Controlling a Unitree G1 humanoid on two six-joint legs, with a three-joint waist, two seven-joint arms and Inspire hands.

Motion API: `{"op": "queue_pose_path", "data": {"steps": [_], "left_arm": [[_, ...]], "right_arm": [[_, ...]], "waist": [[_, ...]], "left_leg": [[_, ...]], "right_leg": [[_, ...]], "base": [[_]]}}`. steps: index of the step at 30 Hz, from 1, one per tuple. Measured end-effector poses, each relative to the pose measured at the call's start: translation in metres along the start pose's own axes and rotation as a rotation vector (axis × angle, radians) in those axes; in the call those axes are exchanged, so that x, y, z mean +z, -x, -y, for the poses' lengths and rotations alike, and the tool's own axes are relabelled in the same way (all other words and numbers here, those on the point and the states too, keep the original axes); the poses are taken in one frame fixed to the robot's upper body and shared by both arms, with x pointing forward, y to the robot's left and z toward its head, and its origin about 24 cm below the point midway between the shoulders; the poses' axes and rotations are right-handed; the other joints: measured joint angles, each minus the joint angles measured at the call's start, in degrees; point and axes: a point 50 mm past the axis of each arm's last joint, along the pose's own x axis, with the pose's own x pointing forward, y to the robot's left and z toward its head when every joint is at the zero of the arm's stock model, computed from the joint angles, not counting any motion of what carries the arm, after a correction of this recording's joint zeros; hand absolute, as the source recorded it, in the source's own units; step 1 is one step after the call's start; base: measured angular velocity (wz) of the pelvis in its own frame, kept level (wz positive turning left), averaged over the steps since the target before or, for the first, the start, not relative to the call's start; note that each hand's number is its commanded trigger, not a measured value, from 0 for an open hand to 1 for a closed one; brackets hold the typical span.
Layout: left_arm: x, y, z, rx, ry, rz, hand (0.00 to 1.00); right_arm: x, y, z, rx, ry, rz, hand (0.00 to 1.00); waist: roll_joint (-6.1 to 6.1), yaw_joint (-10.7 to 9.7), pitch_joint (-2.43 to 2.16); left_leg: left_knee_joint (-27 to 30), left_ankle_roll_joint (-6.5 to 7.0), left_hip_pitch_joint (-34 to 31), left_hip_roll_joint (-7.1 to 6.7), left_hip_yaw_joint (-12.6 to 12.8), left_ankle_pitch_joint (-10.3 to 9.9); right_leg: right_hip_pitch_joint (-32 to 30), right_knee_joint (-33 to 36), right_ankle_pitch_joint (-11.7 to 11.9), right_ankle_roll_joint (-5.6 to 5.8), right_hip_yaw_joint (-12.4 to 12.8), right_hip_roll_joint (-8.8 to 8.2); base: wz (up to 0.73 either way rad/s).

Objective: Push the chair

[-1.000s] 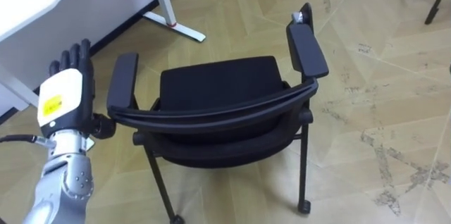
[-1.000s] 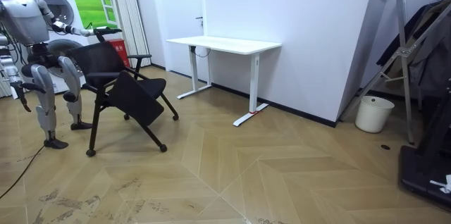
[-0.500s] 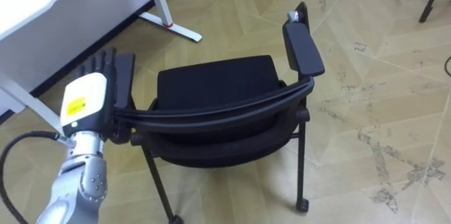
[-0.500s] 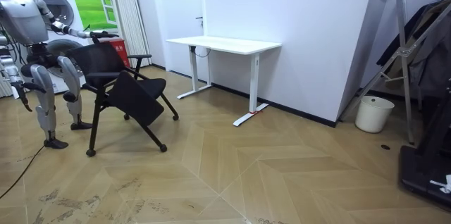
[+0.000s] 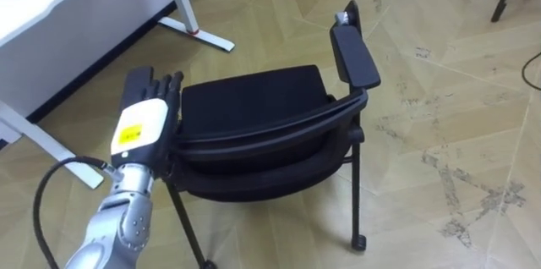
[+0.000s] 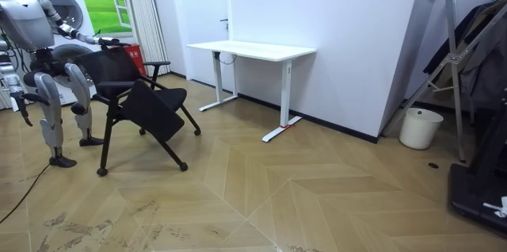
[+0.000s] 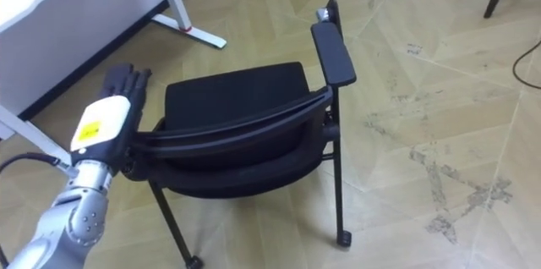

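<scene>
It looked like an office or a test room: a white height-adjustable desk [image 6: 252, 48] stood by a bare white wall [image 6: 356, 30], with a black visitor chair [image 6: 111, 66] on the wooden parquet floor [image 6: 277, 189] and a white bin [image 6: 420, 127].
</scene>
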Motion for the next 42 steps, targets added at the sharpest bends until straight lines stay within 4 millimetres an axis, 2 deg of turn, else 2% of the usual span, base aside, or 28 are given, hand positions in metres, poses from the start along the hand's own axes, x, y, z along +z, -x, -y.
{"op": "queue_pose_path", "data": {"steps": [6,17,27,30,33,42], "left_arm": [[0.007,-0.002,0.003,-0.040,-0.084,0.049,0.00],[0.007,-0.003,0.003,-0.055,-0.091,0.041,0.00],[-0.007,-0.012,0.015,-0.099,-0.120,0.005,0.00],[-0.011,-0.012,0.018,-0.111,-0.124,-0.012,0.00],[-0.016,-0.010,0.023,-0.113,-0.140,-0.029,0.00],[-0.026,-0.008,0.028,-0.109,-0.117,-0.085,0.00]], "right_arm": [[-0.002,0.000,-0.004,0.025,0.007,-0.007,0.00],[-0.002,0.000,-0.004,0.034,0.025,-0.007,0.00],[0.002,0.000,0.003,0.017,-0.015,-0.006,0.00],[-0.001,0.000,0.007,-0.002,-0.039,-0.016,0.00],[-0.002,0.000,0.012,-0.041,-0.052,-0.020,0.00],[-0.002,0.000,0.015,-0.079,-0.052,-0.018,0.00]], "waist": [[-0.19,-0.09,0.12],[-0.40,0.14,0.07],[-0.47,-0.02,0.06],[-0.49,-0.08,-0.05],[-0.54,-0.64,-0.55],[-0.42,-1.16,-0.75]], "left_leg": [[-0.04,0.02,-0.12,0.00,-0.03,0.02],[-0.11,0.02,0.41,-0.04,0.41,0.02],[-0.08,0.17,2.47,0.07,1.64,0.11],[-0.22,0.21,2.95,0.10,1.93,0.13],[-0.45,0.22,3.50,0.10,2.27,0.14],[-1.21,0.24,5.43,0.12,3.53,0.16]], "right_leg": [[-0.22,0.05,0.00,0.00,-0.02,0.00],[-0.22,-0.24,-0.01,0.01,0.80,0.00],[0.49,0.56,-0.26,0.11,2.64,0.07],[0.55,0.71,-0.25,0.11,3.16,0.12],[0.98,0.70,-0.23,0.08,3.37,0.11],[1.82,0.74,-0.25,0.11,4.69,0.13]], "base": [[0.00],[-0.01],[-0.08],[-0.09],[-0.03],[-0.08]]}}
